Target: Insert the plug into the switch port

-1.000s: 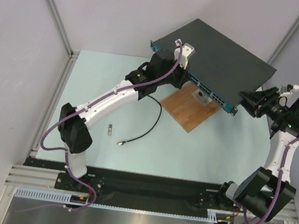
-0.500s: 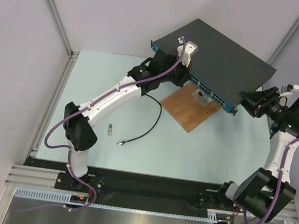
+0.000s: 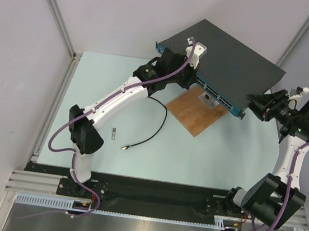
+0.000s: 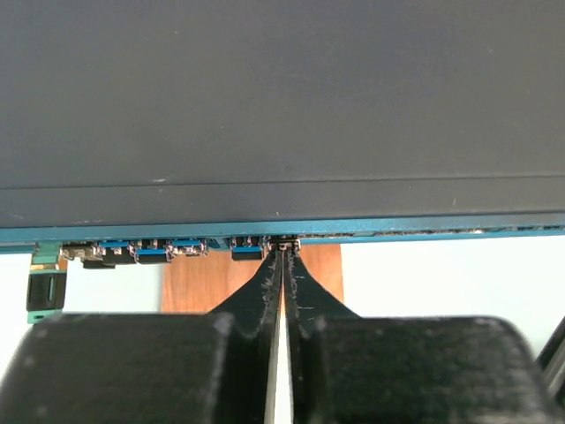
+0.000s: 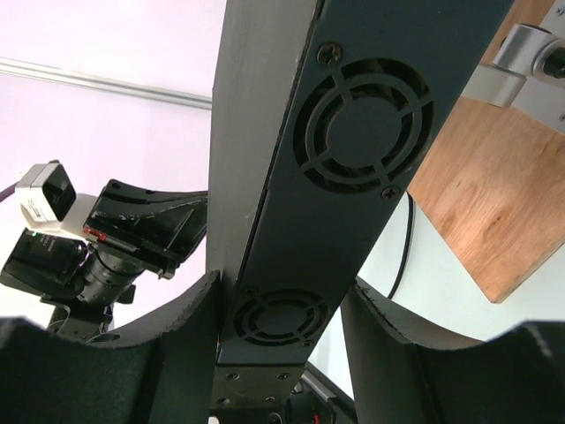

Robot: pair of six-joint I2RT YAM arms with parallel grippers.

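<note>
The switch [image 3: 229, 57] has a matt black top and a blue port face [image 3: 216, 95]; its front is above a wooden board [image 3: 197, 112]. My left gripper [image 3: 195, 76] is at the left part of the port face. In the left wrist view the left gripper [image 4: 283, 256] is shut with its fingertips at a port on the switch [image 4: 282, 106]. My right gripper [image 3: 252, 108] is closed on the switch's right end. In the right wrist view the right gripper [image 5: 282, 284] has a finger on each side of the switch's vented end wall [image 5: 353, 132].
A black cable [image 3: 162, 119] runs from under the left wrist across the table to a loose gold end [image 3: 123, 145]. A small metal piece [image 3: 114, 132] lies left of it. A metal bracket [image 3: 207, 101] sits on the board. Walls enclose the table's left, back and right.
My left arm has shifted slightly, its gripper still at the switch's port face. The right arm and the switch have not moved.
</note>
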